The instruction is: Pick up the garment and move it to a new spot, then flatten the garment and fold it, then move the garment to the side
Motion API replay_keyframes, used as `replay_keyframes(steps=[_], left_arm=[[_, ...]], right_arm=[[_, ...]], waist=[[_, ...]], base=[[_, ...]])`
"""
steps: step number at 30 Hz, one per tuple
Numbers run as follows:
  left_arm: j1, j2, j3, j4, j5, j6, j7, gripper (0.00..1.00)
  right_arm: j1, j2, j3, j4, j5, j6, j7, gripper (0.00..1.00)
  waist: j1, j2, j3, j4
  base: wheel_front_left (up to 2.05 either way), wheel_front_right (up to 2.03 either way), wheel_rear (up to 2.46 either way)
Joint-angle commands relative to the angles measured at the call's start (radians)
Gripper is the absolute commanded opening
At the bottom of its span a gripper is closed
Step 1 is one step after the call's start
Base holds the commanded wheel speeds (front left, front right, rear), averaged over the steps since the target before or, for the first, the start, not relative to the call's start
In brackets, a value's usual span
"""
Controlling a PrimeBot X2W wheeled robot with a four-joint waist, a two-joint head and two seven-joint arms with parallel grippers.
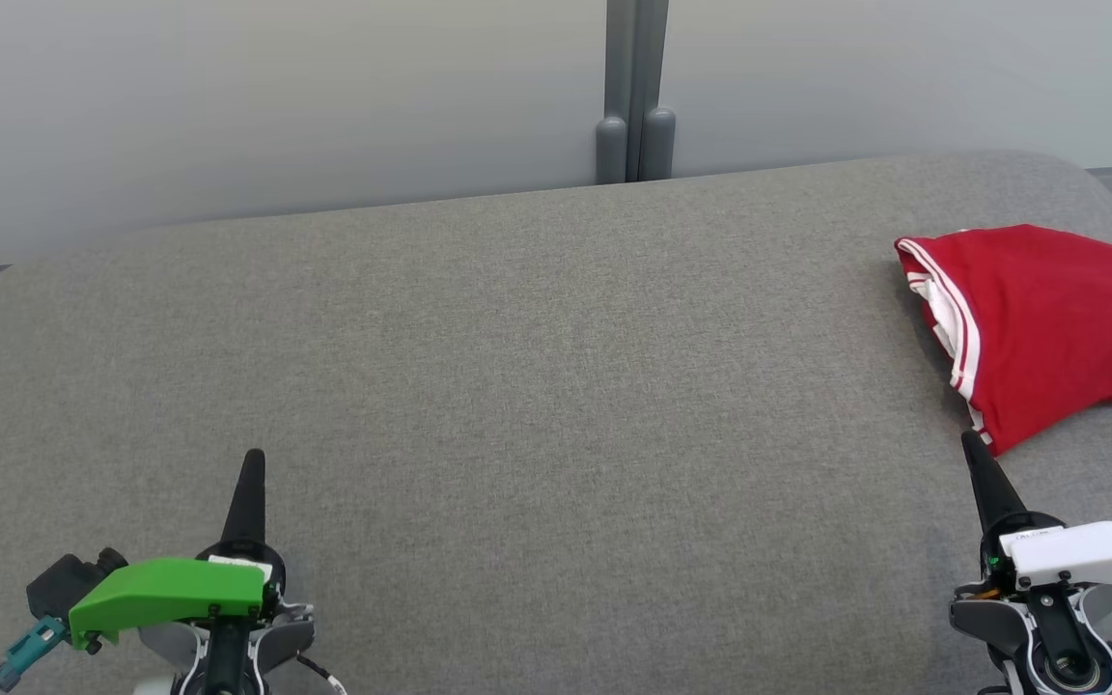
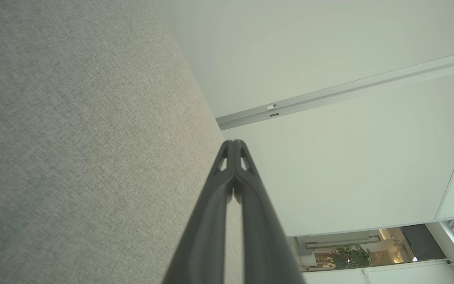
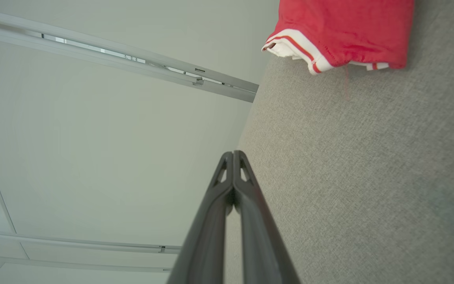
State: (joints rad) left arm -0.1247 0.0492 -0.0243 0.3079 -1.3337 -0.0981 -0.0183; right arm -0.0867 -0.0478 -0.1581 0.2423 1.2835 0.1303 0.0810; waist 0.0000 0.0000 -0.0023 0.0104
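Observation:
The garment (image 1: 1048,323) is red with white-and-red striped trim, lying bunched at the far right of the grey fabric surface (image 1: 537,386); its right part runs off the picture's edge. It also appears at the top of the right wrist view as the garment (image 3: 345,31). My right gripper (image 1: 973,442) is shut and empty, its tip just in front of the garment's near corner, apart from it. My left gripper (image 1: 253,458) rests shut and empty at the lower left, far from the cloth. Both wrist views show the fingers pressed together: left gripper (image 2: 233,142), right gripper (image 3: 233,153).
The grey surface ends in a rounded far edge against a pale wall (image 1: 276,97) with a grey vertical post (image 1: 635,92). A wide stretch of bare fabric lies between the two grippers.

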Motion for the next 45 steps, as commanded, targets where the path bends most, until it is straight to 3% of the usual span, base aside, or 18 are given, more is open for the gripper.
replay_keyframes(steps=[1, 45], left_arm=[[-0.022, 0.002, 0.008, -0.007, -0.029, -0.009, 0.008, 0.0], [-0.048, 0.002, 0.039, -0.01, -0.293, -0.036, 0.07, 0.0]], right_arm=[[-0.015, -0.007, -0.008, -0.002, 0.027, 0.001, 0.009, 0.0], [-0.03, -0.007, -0.063, 0.011, 0.321, 0.001, 0.099, 0.0]], waist=[[0.0, 0.0, 0.0, 0.0], [0.0, 0.0, 0.006, -0.011]], base=[[0.0, 0.0, 0.0], [0.0, 0.0, 0.0]])
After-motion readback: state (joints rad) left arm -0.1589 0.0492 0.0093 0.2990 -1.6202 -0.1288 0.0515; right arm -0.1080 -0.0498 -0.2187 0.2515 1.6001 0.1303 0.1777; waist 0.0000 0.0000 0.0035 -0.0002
